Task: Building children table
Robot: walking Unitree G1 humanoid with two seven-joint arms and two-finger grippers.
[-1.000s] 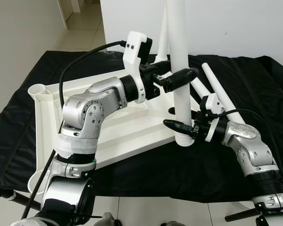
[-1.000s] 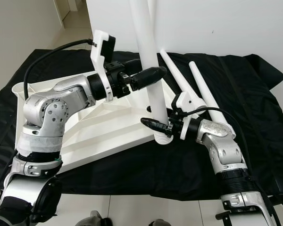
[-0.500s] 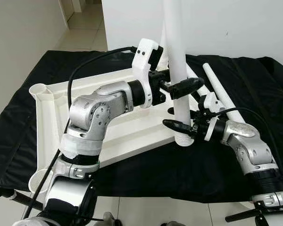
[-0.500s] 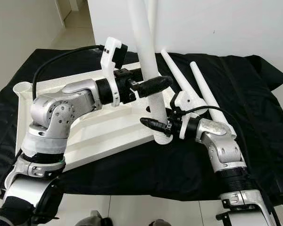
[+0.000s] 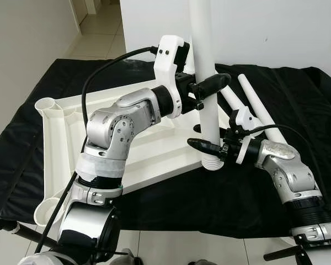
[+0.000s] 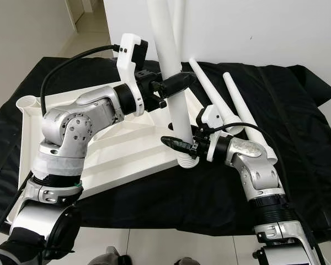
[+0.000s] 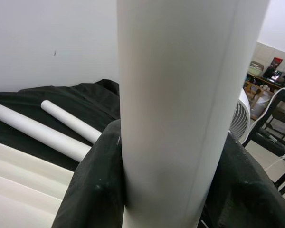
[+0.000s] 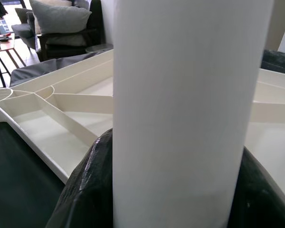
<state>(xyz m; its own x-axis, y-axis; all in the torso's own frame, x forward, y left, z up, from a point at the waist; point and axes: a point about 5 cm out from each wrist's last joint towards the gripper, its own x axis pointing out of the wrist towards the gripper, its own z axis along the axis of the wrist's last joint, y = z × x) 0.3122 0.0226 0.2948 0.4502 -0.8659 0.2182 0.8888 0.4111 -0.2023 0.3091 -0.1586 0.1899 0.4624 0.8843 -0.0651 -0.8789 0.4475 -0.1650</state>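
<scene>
— How are the arms posed?

— The left arm is bent sharply at the elbow, forearm reaching across toward the middle, and the left gripper [image 5: 205, 88] has its jaws closed around the tall white plastic table leg [image 5: 206, 72], partway up the tube. The right arm comes in low from the right side, elbow out, forearm nearly level; the right gripper [image 5: 209, 150] has its jaws clamped on the same leg just above its ribbed lower end.

— And where is the leg?

— It stands nearly upright (tilting slightly), its lower end in the air by the near edge of the upturned white plastic tabletop [image 5: 60, 143], which lies on the bench covered with a black cloth [image 5: 298, 94]. The end is not seated in a corner.

— Anything else?

— Two more white tube legs [image 5: 259, 107] lie side by side on the cloth, behind the right arm.
</scene>
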